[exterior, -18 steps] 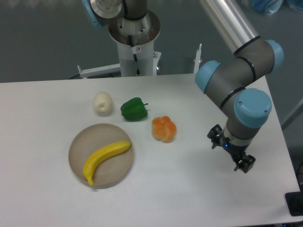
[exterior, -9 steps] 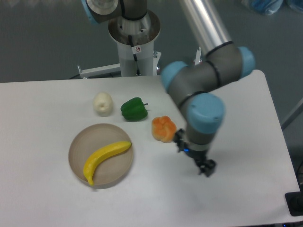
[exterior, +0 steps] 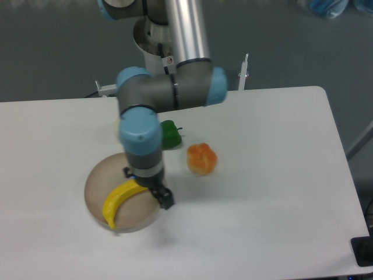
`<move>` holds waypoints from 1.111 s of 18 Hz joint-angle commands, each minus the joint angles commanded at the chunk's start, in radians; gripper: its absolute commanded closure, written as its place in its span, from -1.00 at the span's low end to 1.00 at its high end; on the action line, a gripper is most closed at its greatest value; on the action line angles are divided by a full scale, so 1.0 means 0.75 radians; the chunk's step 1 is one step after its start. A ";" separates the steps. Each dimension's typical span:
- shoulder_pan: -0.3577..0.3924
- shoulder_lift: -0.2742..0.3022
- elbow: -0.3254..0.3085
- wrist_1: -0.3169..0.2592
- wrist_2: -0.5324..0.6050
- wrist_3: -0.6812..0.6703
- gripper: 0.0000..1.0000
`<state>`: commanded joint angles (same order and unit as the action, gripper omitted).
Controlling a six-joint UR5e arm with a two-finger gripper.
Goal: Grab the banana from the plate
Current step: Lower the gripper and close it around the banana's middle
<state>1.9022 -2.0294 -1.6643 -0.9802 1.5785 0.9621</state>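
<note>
The bright yellow banana (exterior: 116,202) lies curved in the round beige plate (exterior: 93,182) at the front left of the white table. Its upper right end is hidden under my arm. My gripper (exterior: 145,185) hangs over that end of the banana, above the plate's right half. Its jaws stand open, one dark finger (exterior: 165,198) showing at the plate's right rim and the other at the far side of the banana. The fingers do not touch the banana.
An orange lobed pepper (exterior: 201,158) sits just right of the plate. A green pepper (exterior: 171,133) shows partly behind my arm. The arm's base column (exterior: 166,46) stands at the table's far edge.
My arm has swung left across the table, from the right side past the orange pepper to above the plate. The banana and the plate have not moved.
</note>
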 joint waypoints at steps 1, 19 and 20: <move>-0.016 -0.006 -0.014 0.004 0.002 -0.045 -1.00; -0.051 -0.070 -0.080 0.072 0.014 -0.054 -0.26; -0.051 -0.068 -0.078 0.072 0.014 -0.054 0.03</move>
<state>1.8638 -2.0801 -1.7227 -0.9265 1.5892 0.9219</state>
